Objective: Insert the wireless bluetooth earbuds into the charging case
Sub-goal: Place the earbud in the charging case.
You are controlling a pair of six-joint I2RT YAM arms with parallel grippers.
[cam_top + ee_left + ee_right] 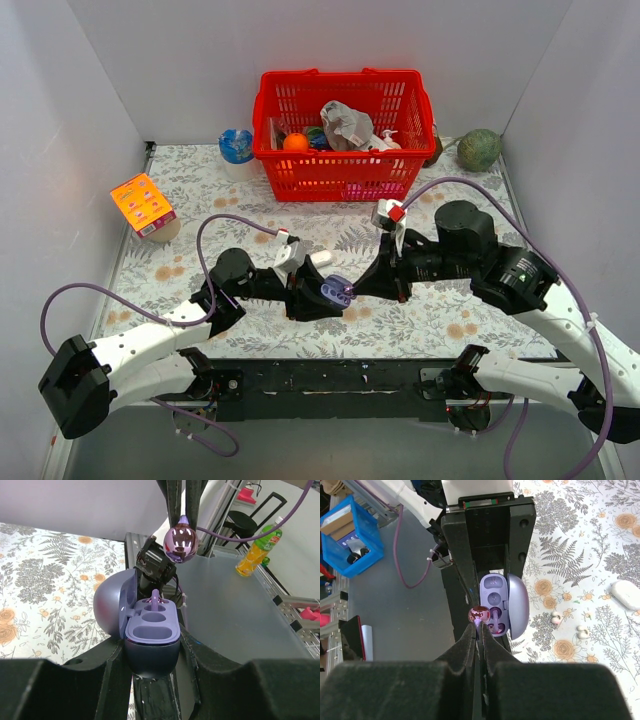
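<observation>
My left gripper (318, 296) (152, 657) is shut on an open purple charging case (334, 290) (152, 632), lid tipped to the left. One purple earbud (154, 599) stands in a far socket; the near sockets are empty. My right gripper (352, 292) (480, 628) is shut on the stem of a shiny purple earbud (181, 542) (479, 614) and holds it just above the case (494, 605), at its edge. A closed glossy white pebble-like case (321, 258) (626, 592) lies on the mat, with two whitish buds (555, 618) (582, 631) near it.
A red basket (345, 135) with several items stands at the back centre. A blue-white ball-like cup (237, 147) is left of it, a green ball (479, 149) to its right. An orange box (143, 205) sits at the left edge of the floral mat (450, 320).
</observation>
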